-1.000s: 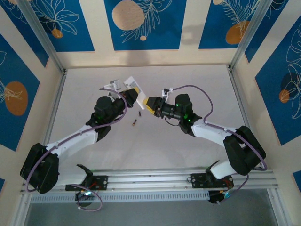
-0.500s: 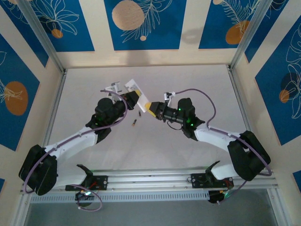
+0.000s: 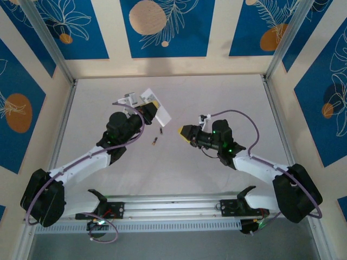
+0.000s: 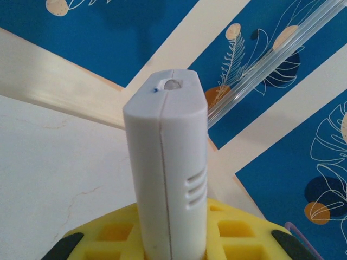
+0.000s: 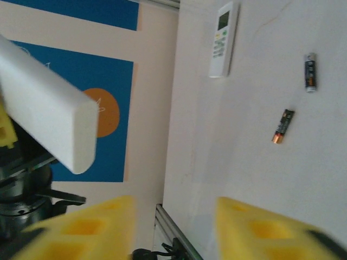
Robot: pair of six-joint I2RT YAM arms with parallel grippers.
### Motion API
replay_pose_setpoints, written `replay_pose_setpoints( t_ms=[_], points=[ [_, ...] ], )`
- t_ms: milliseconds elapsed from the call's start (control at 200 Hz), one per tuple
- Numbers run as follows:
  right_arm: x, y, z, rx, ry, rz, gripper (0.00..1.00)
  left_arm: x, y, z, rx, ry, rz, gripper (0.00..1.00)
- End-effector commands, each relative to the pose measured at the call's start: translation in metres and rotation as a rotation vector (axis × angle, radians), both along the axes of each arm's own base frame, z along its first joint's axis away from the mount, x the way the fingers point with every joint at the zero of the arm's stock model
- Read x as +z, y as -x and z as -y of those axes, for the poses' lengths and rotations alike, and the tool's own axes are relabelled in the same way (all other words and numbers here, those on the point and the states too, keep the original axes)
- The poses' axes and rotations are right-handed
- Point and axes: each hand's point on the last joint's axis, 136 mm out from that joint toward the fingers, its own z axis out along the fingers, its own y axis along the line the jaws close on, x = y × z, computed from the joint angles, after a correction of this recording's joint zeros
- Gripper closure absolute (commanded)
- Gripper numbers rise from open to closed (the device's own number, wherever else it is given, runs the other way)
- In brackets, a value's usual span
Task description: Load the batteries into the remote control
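Observation:
My left gripper (image 3: 147,112) is shut on a white remote control (image 3: 159,111) and holds it above the table, its far end pointing up and away. In the left wrist view the remote (image 4: 168,162) stands up from between the yellow fingers (image 4: 244,233). Two batteries (image 3: 161,131) (image 3: 154,142), dark with orange ends, lie on the table below it. My right gripper (image 3: 184,131) hovers to the right of them, open and with nothing in it. The right wrist view has the held remote (image 5: 49,119) at the left and both batteries (image 5: 309,72) (image 5: 283,126) on the table.
A second white remote (image 5: 223,38) with a small screen and buttons lies flat on the table near the back left (image 3: 130,98). The white table (image 3: 217,92) is walled by blue patterned panels, with a metal rail (image 3: 179,203) at the near edge.
My right gripper has drawn back to the right, away from the held remote, and its jaws now stand apart. The left arm still holds the remote, shifted only slightly.

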Motion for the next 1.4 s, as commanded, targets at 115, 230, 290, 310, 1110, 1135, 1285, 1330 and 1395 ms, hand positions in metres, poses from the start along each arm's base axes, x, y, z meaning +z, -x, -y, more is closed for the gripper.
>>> replay_pose_setpoints(
  t_ms=[115,230,290,310,1110,1135,1285,1330,1395],
  points=[
    [0.053,-0.018,-0.011,-0.017,-0.103,0.107,0.22,0.026,-0.004,0.004,-0.018,0.122,0.039,1.00],
    [0.063,-0.028,-0.022,-0.001,-0.146,0.121,0.25,0.027,-0.005,0.005,-0.028,0.190,0.012,1.00],
    [0.067,-0.031,-0.029,0.008,-0.160,0.123,0.27,0.027,-0.005,0.003,-0.019,0.213,0.003,1.00],
    [0.067,-0.032,-0.031,0.010,-0.162,0.125,0.28,0.026,-0.006,0.002,-0.015,0.221,-0.002,1.00],
    [0.056,-0.056,-0.061,0.004,-0.169,0.080,0.62,0.015,-0.008,-0.007,0.031,0.264,-0.047,1.00],
    [0.055,-0.056,-0.060,0.002,-0.167,0.080,0.65,0.015,-0.008,-0.008,0.036,0.264,-0.047,1.00],
    [0.033,-0.054,-0.052,-0.008,-0.112,0.040,0.82,0.020,-0.010,-0.019,0.075,0.245,-0.027,1.00],
    [0.022,-0.050,-0.047,-0.002,-0.098,0.020,0.83,0.022,-0.013,-0.026,0.091,0.240,-0.019,1.00],
    [0.006,-0.043,-0.042,0.016,-0.092,-0.014,0.86,0.026,-0.017,-0.037,0.111,0.244,-0.012,1.00]
  ],
)
